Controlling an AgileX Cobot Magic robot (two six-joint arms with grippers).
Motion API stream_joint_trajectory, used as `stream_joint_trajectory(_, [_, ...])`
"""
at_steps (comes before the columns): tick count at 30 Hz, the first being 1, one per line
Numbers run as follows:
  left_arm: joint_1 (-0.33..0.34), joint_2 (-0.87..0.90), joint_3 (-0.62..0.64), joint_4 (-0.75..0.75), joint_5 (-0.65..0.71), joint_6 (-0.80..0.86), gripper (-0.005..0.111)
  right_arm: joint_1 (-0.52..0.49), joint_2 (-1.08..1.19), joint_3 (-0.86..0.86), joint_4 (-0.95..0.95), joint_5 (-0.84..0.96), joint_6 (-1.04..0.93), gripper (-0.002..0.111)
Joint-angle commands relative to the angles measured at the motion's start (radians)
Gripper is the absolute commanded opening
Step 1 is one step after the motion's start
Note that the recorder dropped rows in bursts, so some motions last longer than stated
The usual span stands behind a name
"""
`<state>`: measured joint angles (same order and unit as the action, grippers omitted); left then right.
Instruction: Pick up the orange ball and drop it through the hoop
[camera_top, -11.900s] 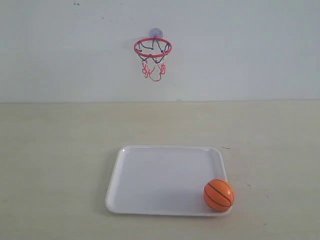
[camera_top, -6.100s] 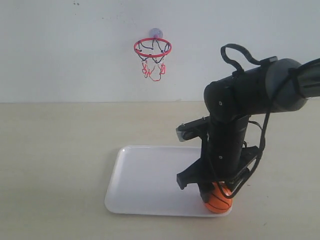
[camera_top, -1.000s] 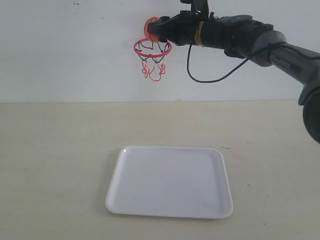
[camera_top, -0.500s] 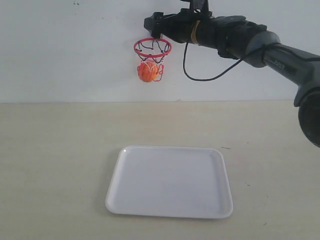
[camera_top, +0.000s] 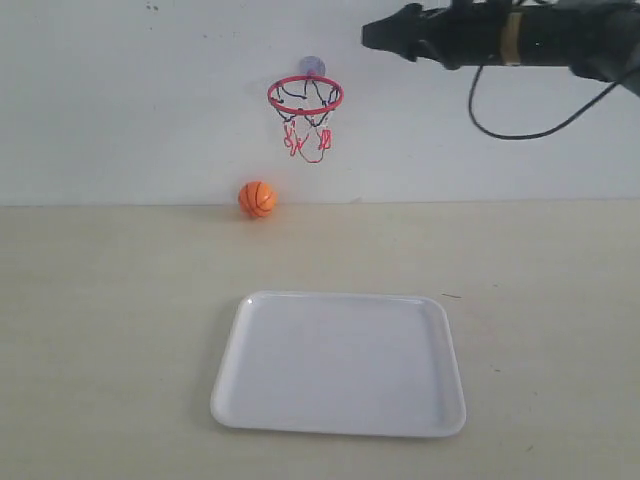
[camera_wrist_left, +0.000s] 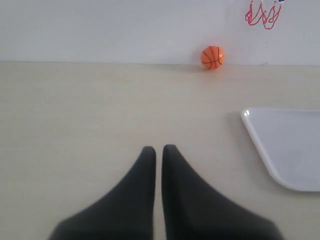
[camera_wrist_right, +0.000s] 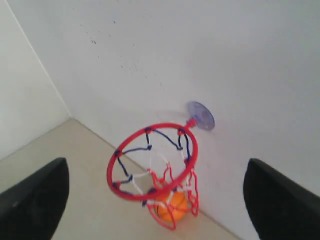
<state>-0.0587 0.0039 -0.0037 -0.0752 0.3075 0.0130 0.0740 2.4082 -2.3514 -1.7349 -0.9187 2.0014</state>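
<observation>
You have bright, even light with only faint shadows; the left gripper (camera_wrist_left: 158, 148) looks soft-edged at 6 o'clock.

A small orange mini basketball (camera_top: 257, 199) with thin black seam lines lay on the pale counter (camera_top: 120, 300), right at the foot of the white wall (camera_top: 150, 100). In the exterior view it sat below the toy basketball hoop (camera_top: 305, 111) and a little to its left, well apart from it. The hoop was fixed high on the wall by a bluish suction cup (camera_wrist_right: 201, 116), its red ring (camera_wrist_right: 116, 189) standing out level from the wall. From the ring hung a short string net (camera_top: 308, 135), dark at the top and red at the bottom, loose and with nothing in it. In the right wrist view the ball showed beneath the net, through its strings.
</observation>
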Motion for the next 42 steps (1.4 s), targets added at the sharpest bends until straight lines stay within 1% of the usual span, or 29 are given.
stream_joint_trajectory(1, [0.002, -0.004, 0.004, -0.011, -0.002, 0.003, 0.004, -0.158, -0.016, -0.007, 0.04, -0.293, 0.098, 0.088])
stream_joint_trajectory(4, [0.002, -0.004, 0.004, -0.011, -0.002, 0.003, 0.004, -0.225, -0.016, -0.007, 0.12, -0.302, 0.098, 0.088])
stream_joint_trajectory(6, [0.002, -0.004, 0.004, -0.011, -0.002, 0.003, 0.004, -0.251, -0.016, -0.007, 0.178, -0.302, 0.098, 0.088])
stream_joint_trajectory(9, [0.002, -0.004, 0.004, -0.011, -0.002, 0.003, 0.004, -0.258, -0.016, -0.007, 0.205, -0.302, 0.098, 0.088])
stream_joint_trajectory(14, [0.002, -0.004, 0.004, -0.011, -0.002, 0.003, 0.004, -0.241, -0.016, -0.007, 0.213, -0.302, 0.098, 0.088])
stream_joint_trajectory(15, [0.002, -0.004, 0.004, -0.011, -0.002, 0.003, 0.004, -0.236, -0.016, -0.007, 0.213, -0.302, 0.098, 0.086])
stream_joint_trajectory(16, [0.002, -0.004, 0.004, -0.011, -0.002, 0.003, 0.004, -0.233, -0.016, -0.007, 0.213, -0.302, 0.098, 0.08])
stream_joint_trajectory(17, [0.002, -0.004, 0.004, -0.011, -0.002, 0.003, 0.004, -0.233, -0.016, -0.007, 0.213, -0.302, 0.098, 0.072])
stream_joint_trajectory(18, [0.002, -0.004, 0.004, -0.011, -0.002, 0.003, 0.004, -0.233, -0.016, -0.007, 0.213, -0.302, 0.098, 0.052])
stream_joint_trajectory(19, [0.002, -0.004, 0.004, -0.011, -0.002, 0.003, 0.004, -0.233, -0.02, -0.007, 0.208, -0.302, 0.098, 0.035])
stream_joint_trajectory(20, [0.002, -0.004, 0.004, -0.011, -0.002, 0.003, 0.004, -0.235, -0.024, -0.007, 0.192, -0.302, 0.098, 0.011])
stream_joint_trajectory(21, [0.002, -0.004, 0.004, -0.011, -0.002, 0.003, 0.004, -0.24, -0.032, -0.007, 0.178, -0.302, 0.096, 0.002])
stream_joint_trajectory(22, [0.002, -0.004, 0.004, -0.011, -0.002, 0.003, 0.004, -0.243, -0.039, -0.007, 0.169, -0.302, 0.096, 0.003])
stream_joint_trajectory(23, [0.002, -0.004, 0.004, -0.011, -0.002, 0.003, 0.004, -0.245, -0.056, -0.007, 0.138, -0.302, 0.096, 0.001])
stream_joint_trajectory(24, [0.002, -0.004, 0.004, -0.011, -0.002, 0.003, 0.004, -0.249, -0.076, -0.007, 0.085, -0.302, 0.096, 0.0])
stream_joint_trajectory(26, [0.002, -0.004, 0.004, -0.011, -0.002, 0.003, 0.004, -0.251, -0.126, -0.001, -0.01, -0.302, 0.096, 0.0])
stream_joint_trajectory(28, [0.002, -0.004, 0.004, -0.011, -0.002, 0.003, 0.004, -0.266, -0.192, 0.053, -0.01, -0.302, 0.096, 0.0])
stream_joint_trajectory(31, [0.002, -0.004, 0.004, -0.011, -0.002, 0.003, 0.004, -0.296, -0.327, 0.189, -0.01, -0.302, 0.099, 0.0])
stream_joint_trajectory(34, [0.002, -0.004, 0.004, -0.011, -0.002, 0.003, 0.004, -0.349, -0.475, 0.417, -0.01, -0.302, 0.082, 0.0])
stream_joint_trajectory(36, [0.002, -0.004, 0.004, -0.011, -0.002, 0.003, 0.004, -0.379, -0.575, 0.614, -0.01, -0.302, 0.011, 0.0])
stream_joint_trajectory(38, [0.002, -0.004, 0.004, -0.011, -0.002, 0.003, 0.004, -0.405, -0.683, 0.805, -0.01, -0.302, -0.125, 0.0])
stream_joint_trajectory(40, [0.002, -0.004, 0.004, -0.011, -0.002, 0.003, 0.004, -0.415, -0.802, 1.014, 0.102, -0.302, -0.247, 0.0])
stream_joint_trajectory(42, [0.002, -0.004, 0.004, -0.011, -0.002, 0.003, 0.004, -0.41, -0.914, 1.18, 0.206, -0.302, -0.272, 0.0])
